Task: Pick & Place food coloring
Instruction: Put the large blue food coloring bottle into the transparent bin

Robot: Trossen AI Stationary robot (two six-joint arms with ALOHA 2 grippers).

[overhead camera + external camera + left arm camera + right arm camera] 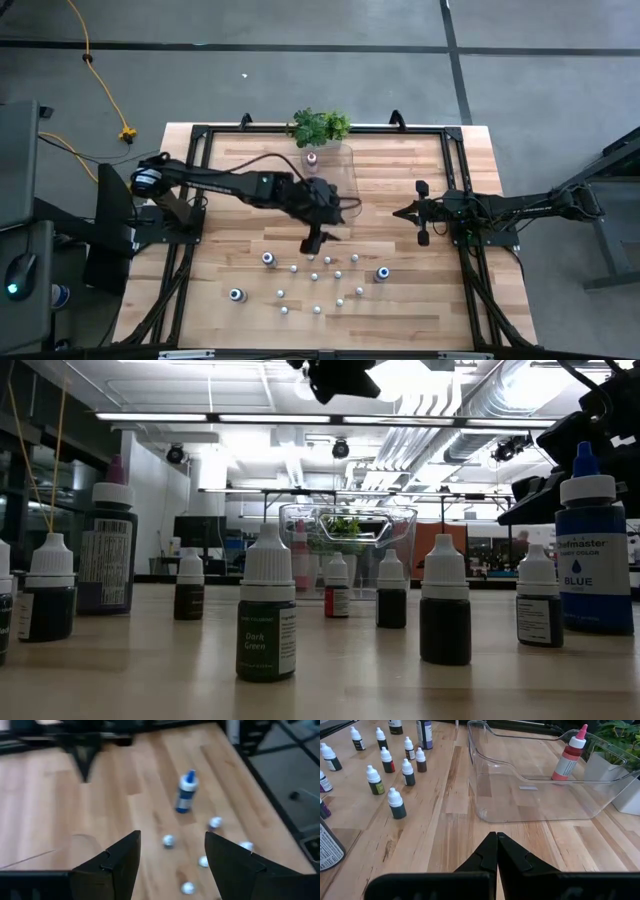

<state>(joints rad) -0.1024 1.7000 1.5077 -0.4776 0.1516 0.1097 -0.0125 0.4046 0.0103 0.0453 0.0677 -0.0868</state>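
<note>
Wooden tabletop (400,300) inside a black frame, on a grey workshop floor, with a leafy green plant (320,126) at its far edge. Just in front of the plant sits a clear plastic tray (530,795) holding one pink-topped bottle (568,756) of food coloring, so the job looks barely begun. Most of the food coloring is not yet placed: a scatter of small white-capped bottles (318,285) and a few larger ones, including a blue-topped bottle (186,793), stand across the near half of the table. The left gripper (170,857) hangs above the far edge of this scatter, between tray and bottles, its fingers spread apart and holding nothing. The right gripper (497,851) waits toward the right edge of the table, its fingers pressed together and empty, pointing at the tray. Roughly fourteen bottles appear to remain.
</note>
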